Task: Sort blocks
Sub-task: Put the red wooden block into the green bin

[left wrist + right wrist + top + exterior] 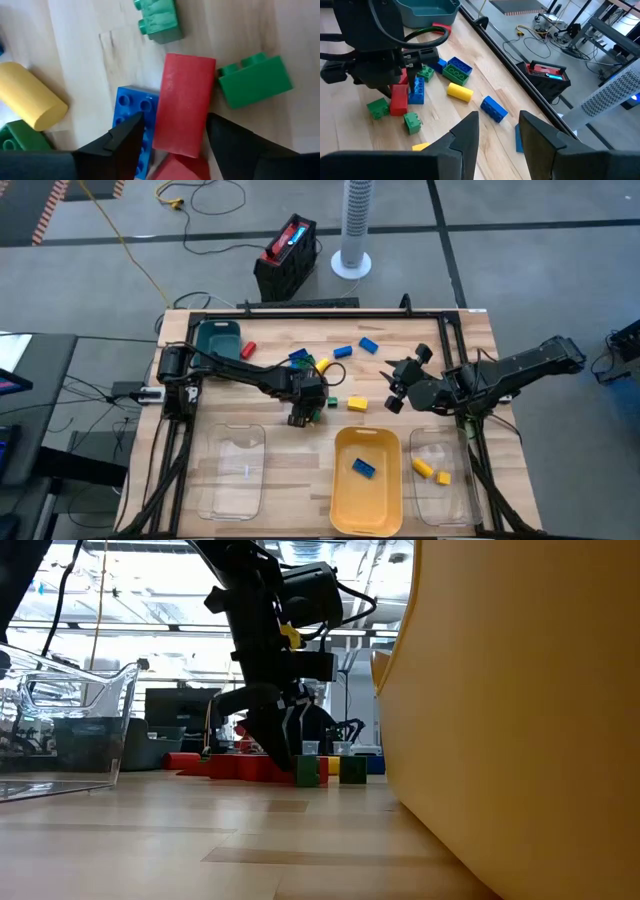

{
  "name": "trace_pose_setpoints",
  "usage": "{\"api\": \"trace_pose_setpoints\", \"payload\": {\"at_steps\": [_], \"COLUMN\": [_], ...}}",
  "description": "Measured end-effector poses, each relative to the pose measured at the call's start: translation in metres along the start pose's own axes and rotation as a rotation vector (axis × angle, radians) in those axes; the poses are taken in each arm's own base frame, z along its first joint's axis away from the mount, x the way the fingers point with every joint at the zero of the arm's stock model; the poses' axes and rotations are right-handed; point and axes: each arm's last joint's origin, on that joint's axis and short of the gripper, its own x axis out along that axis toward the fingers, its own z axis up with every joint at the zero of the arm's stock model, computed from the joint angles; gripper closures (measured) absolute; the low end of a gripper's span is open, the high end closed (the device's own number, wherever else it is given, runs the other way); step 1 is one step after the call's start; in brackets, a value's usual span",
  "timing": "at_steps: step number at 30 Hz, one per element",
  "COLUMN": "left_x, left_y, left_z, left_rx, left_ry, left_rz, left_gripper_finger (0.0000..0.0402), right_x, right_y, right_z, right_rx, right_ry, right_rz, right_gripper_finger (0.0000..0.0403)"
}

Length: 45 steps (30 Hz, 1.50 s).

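My left gripper [300,412] hangs open over a cluster of blocks in the middle of the table. In the left wrist view its fingers [125,145] stand on either side of a long red block [182,110] lying flat on the wood. A blue brick [131,107] lies beside that block, and three green bricks [252,80] and a yellow cylinder [30,97] lie around it. Wood shows between the red block and one finger. My right gripper [397,385] waits open to the right of the cluster, above the table.
A yellow tray [340,510] at the near edge holds a blue block [363,468]. The clear tray [455,505] to its right holds yellow blocks [422,468]. Another clear tray [232,470] sits near left and a teal tray [218,340] far left. Loose blue blocks [342,352] lie toward the far edge.
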Motion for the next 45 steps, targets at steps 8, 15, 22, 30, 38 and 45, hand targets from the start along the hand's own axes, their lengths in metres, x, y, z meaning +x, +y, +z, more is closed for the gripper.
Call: {"api": "trace_pose_setpoints", "payload": {"at_steps": [8,15,22,30,38,45], "left_x": [0.0,-0.003,-0.015,-0.038,-0.076,-0.121], "left_y": [-0.003,-0.002,0.001,0.003,0.0,-0.003], "left_z": [0.001,0.001,0.007,0.022,0.023,0.007], "left_rx": [-0.006,-0.049,-0.057,-0.028,-0.012,-0.111], "left_ry": [0.006,0.005,0.014,0.031,0.092,0.1], "left_rz": [0.02,0.033,0.033,0.027,0.039,0.038], "left_gripper_finger": [0.0284,0.0285,0.0278,0.0279,0.0279,0.0279], "right_x": [0.0,0.0,0.0,0.0,-0.001,-0.006], "right_y": [0.0,0.0,0.0,-0.001,-0.004,-0.01], "right_z": [0.0,0.0,0.0,-0.002,-0.009,-0.012], "right_rx": [-0.001,-0.001,0.0,-0.004,-0.023,-0.002], "right_ry": [0.001,0.001,0.001,0.019,0.07,0.078], "right_rz": [-0.001,0.0,0.0,-0.007,-0.027,-0.034], "right_gripper_finger": [0.0251,0.0251,0.0251,0.0251,0.0251,0.0251]}}
